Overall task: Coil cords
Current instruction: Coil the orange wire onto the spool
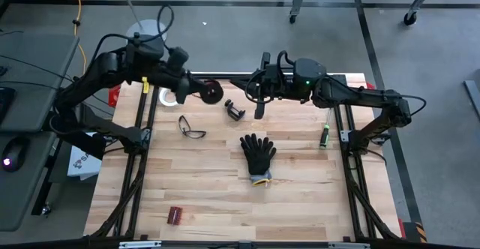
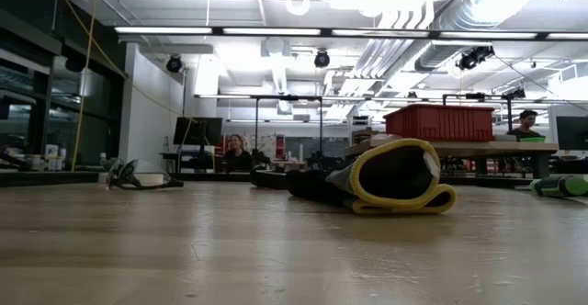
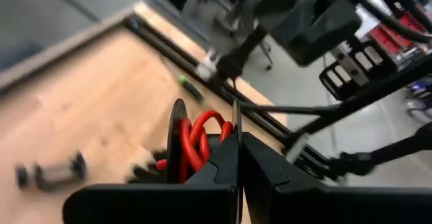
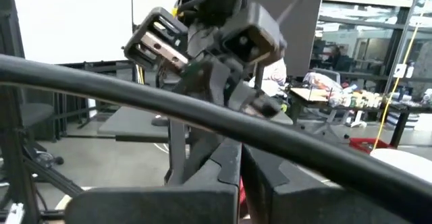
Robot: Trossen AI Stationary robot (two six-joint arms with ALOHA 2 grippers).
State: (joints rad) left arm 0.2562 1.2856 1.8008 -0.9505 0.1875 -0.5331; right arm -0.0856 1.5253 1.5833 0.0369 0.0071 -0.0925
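In L wrist cam: red cord (image 3: 197,137) visible on spool (image 3: 177,140).

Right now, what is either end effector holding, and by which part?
The left end effector grips the spool of red cord by one flange's edge. The right end effector holds nothing visible.

In the left wrist view the left tool (image 3: 237,158) covers the lower half of the black spool (image 3: 177,140) and its red cord (image 3: 197,137), so how much cord is wound cannot be told. A small dark clamp-like object (image 3: 50,175) nearby is blurred. In the right wrist view the right tool (image 4: 239,173) is cut off by the frame edge, its tips in view. In the low view the black glove (image 2: 390,178) hides the bench (image 2: 276,250) behind it, and neither tool shows.
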